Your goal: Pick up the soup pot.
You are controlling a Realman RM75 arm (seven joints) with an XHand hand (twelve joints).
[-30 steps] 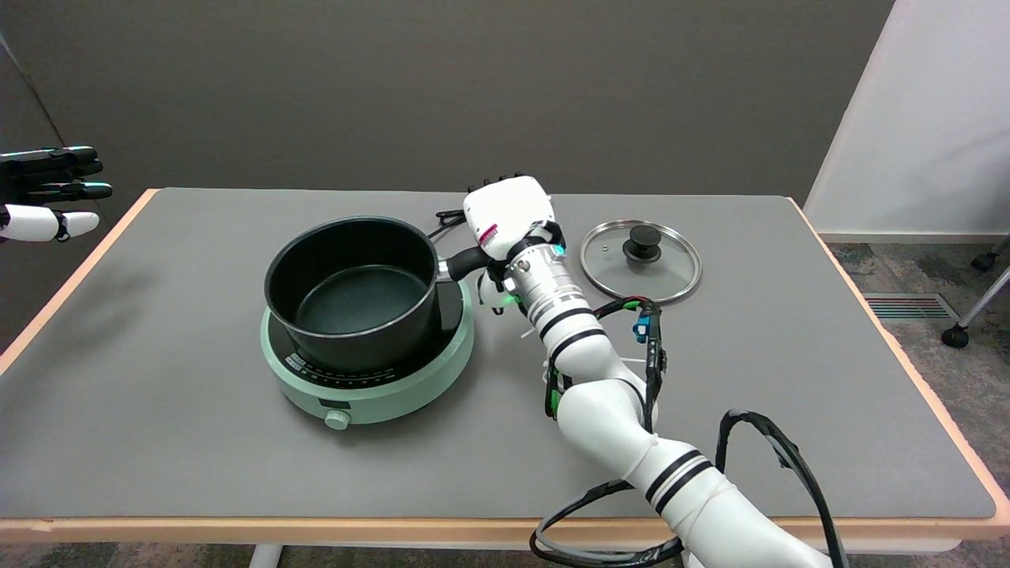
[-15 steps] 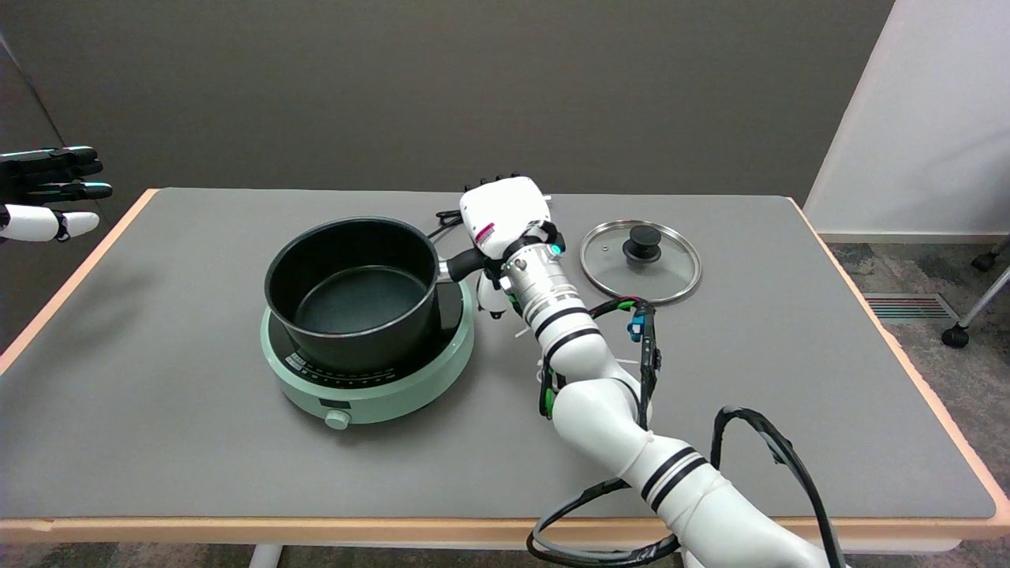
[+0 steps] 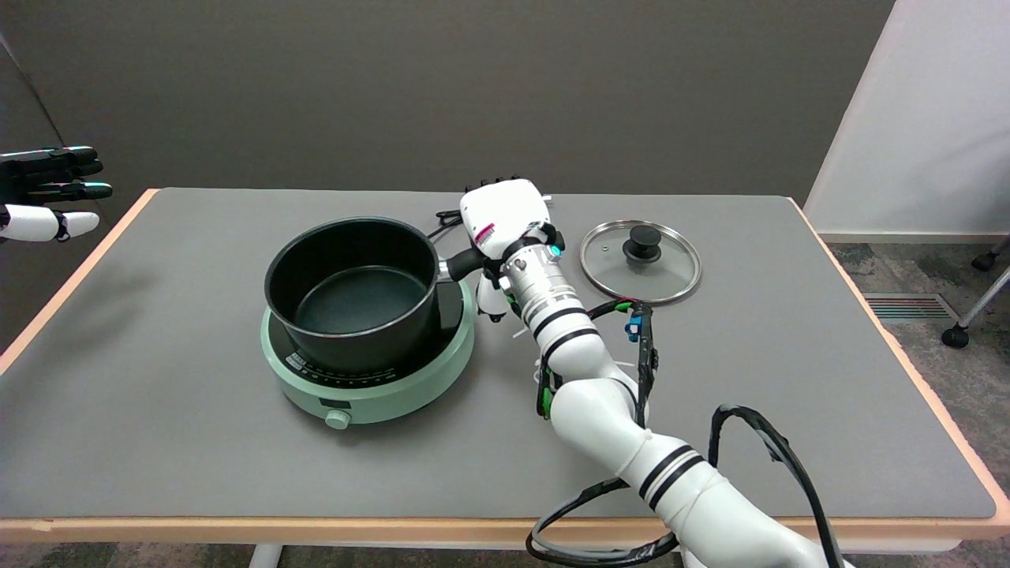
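A black soup pot (image 3: 353,293) stands on a pale green induction cooker (image 3: 371,379) left of the table's middle. Its short black handle (image 3: 464,264) points right. My right hand (image 3: 505,217) is wrapped over the outer end of that handle, back of the hand facing up, fingers curled down behind it and hidden. The thumb tip (image 3: 491,298) shows below the handle. The pot is empty and sits level on the cooker.
A glass lid (image 3: 640,260) with a black knob lies flat to the right of my hand. A black cord (image 3: 447,220) runs behind the cooker. The idle left hand (image 3: 43,193) hangs at the upper left. My arm's cable loop (image 3: 757,442) hangs over the near right edge.
My hand and forearm have shifted slightly left toward the pot along the handle. The pot has stayed on the cooker.
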